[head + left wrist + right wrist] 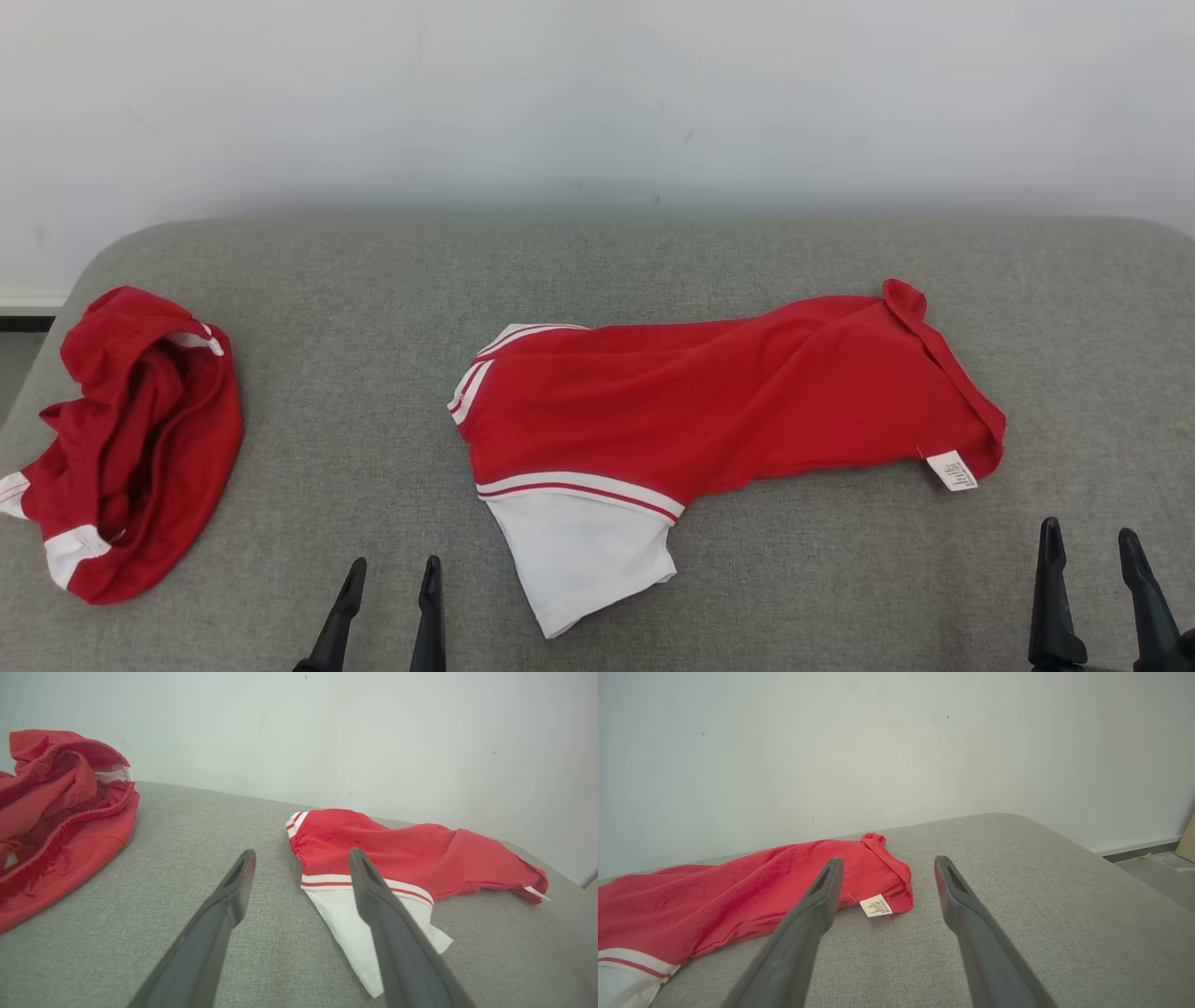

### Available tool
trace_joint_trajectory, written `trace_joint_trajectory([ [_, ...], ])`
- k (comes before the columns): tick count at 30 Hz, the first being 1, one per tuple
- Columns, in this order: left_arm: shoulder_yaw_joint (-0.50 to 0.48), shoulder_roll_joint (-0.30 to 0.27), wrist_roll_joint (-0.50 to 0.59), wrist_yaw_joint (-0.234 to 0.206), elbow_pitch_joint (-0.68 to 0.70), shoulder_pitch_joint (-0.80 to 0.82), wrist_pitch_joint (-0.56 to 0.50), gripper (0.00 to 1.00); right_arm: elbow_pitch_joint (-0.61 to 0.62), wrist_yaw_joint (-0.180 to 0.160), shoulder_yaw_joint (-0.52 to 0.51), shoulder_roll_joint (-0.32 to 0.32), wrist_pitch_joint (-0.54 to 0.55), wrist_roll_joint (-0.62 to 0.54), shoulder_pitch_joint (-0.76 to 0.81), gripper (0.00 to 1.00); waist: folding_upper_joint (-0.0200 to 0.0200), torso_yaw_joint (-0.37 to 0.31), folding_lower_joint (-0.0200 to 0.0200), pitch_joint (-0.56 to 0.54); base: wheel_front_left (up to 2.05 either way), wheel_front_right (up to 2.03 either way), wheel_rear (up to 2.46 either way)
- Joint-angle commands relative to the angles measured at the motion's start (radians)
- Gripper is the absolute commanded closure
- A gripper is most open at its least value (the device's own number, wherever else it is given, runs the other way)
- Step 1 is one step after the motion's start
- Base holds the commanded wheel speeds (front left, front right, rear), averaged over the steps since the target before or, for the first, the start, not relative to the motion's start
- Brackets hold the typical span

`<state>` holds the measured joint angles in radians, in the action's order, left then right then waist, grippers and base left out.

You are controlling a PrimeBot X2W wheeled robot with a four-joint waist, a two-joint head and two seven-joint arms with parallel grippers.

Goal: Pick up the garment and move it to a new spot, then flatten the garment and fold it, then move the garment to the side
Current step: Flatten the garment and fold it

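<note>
Shirt [709,401] lay rumpled, unfolded, on the cushion [373,280]; left gripper [396,560] and right gripper [1089,527] stood wide open, empty. Flattening, folding, moving aside likely all lay ahead.

On the grey cloth-covered table [597,280] a red shirt [709,392] lies stretched ahead of both pairs of jaws, its white sleeve [579,551] just ahead-right of the left jaws, its label [952,469] just ahead-left of the right jaws. A crumpled red-and-white garment [140,439] lies well left of the left jaws.
</note>
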<state>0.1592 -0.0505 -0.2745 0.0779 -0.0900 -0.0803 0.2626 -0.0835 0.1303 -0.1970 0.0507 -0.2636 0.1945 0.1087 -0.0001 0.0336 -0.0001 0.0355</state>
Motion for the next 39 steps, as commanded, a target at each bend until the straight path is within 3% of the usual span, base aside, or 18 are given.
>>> trace_joint_trajectory([
  [1,0.000,0.000,-0.001,-0.001,-0.003,-0.003,0.003,0.00,0.003,0.000,-0.005,0.000,-0.001,0.003,-0.004,0.00,0.0001,0.001,0.0001,0.003,0.00,0.00,0.00],
  [8,-0.014,0.000,0.014,0.006,-0.006,0.006,0.003,0.00,0.011,0.000,-0.005,-0.001,-0.001,0.002,-0.008,0.00,0.0001,0.001,0.0001,0.015,0.00,0.00,0.00],
  [23,-0.074,0.001,0.036,-0.010,0.008,-0.001,0.003,0.00,0.119,0.000,0.069,0.000,-0.001,-0.113,0.057,0.00,0.0001,0.003,0.0001,-0.007,0.00,0.00,0.00],
  [39,-0.123,0.001,0.055,0.022,-0.048,-0.027,0.003,0.00,0.093,0.000,0.113,0.000,-0.001,-0.155,0.138,0.00,0.0001,0.032,0.0001,-0.069,0.00,0.00,0.00],
])
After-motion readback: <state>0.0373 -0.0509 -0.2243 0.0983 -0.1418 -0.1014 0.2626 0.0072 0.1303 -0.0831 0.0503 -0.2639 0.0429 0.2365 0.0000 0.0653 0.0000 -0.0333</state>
